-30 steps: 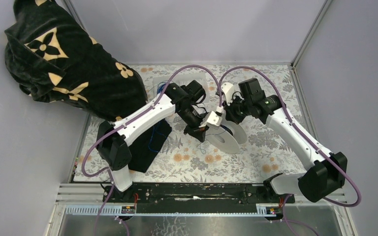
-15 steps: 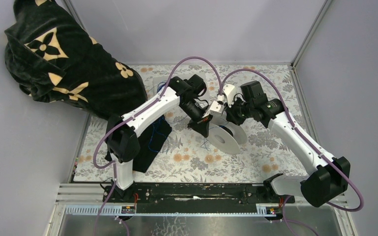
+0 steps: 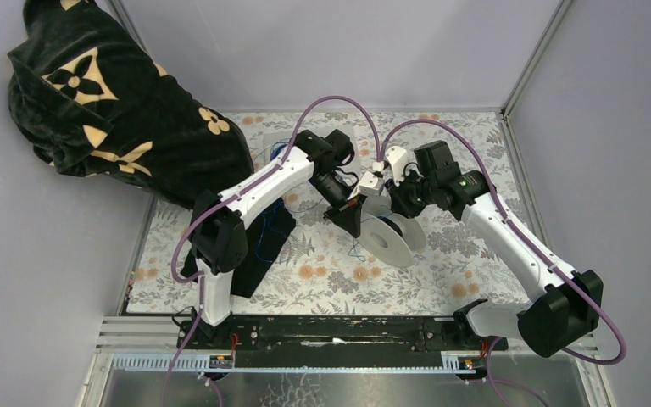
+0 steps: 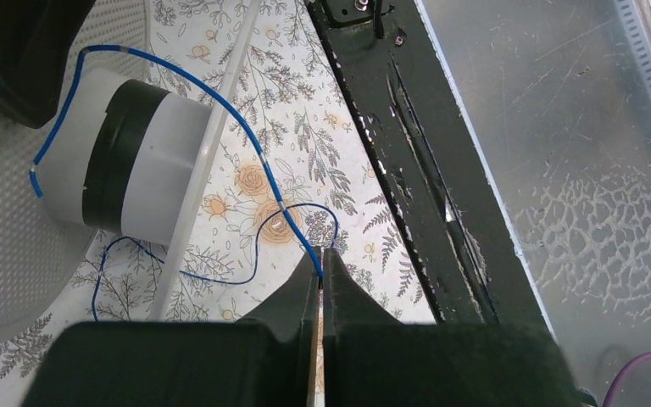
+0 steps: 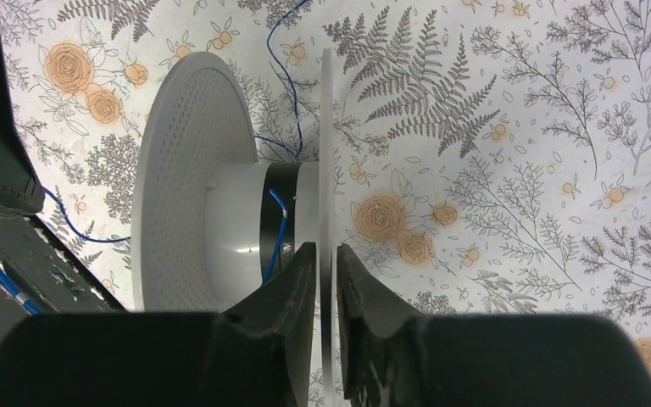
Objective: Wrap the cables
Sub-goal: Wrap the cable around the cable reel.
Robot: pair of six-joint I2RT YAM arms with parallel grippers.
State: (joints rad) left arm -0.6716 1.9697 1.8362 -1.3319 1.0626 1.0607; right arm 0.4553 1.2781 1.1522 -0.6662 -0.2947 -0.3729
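A white spool [image 3: 392, 236] with two flanges and a white-and-black hub [image 4: 140, 161] stands on edge at mid-table. A thin bright blue cable [image 4: 220, 106] runs over the hub and down into my left gripper [image 4: 322, 254], which is shut on it just left of the spool [image 3: 347, 216]. A darker blue cable [image 4: 212, 275] loops on the cloth below. My right gripper [image 5: 324, 250] is slightly open around the spool's thin flange [image 5: 325, 127], its jaws either side of the rim. A short blue strand [image 5: 275, 229] lies on the hub.
A black monogrammed garment [image 3: 110, 110] is heaped at the back left, with a black cloth [image 3: 258, 246] under the left arm. More blue wire [image 3: 275, 153] lies behind the left arm. The black base rail [image 3: 339, 331] runs along the near edge.
My left gripper has moved toward the back and right with the blue cable, closer to the spool's hub. My right gripper has stayed in place at the spool.
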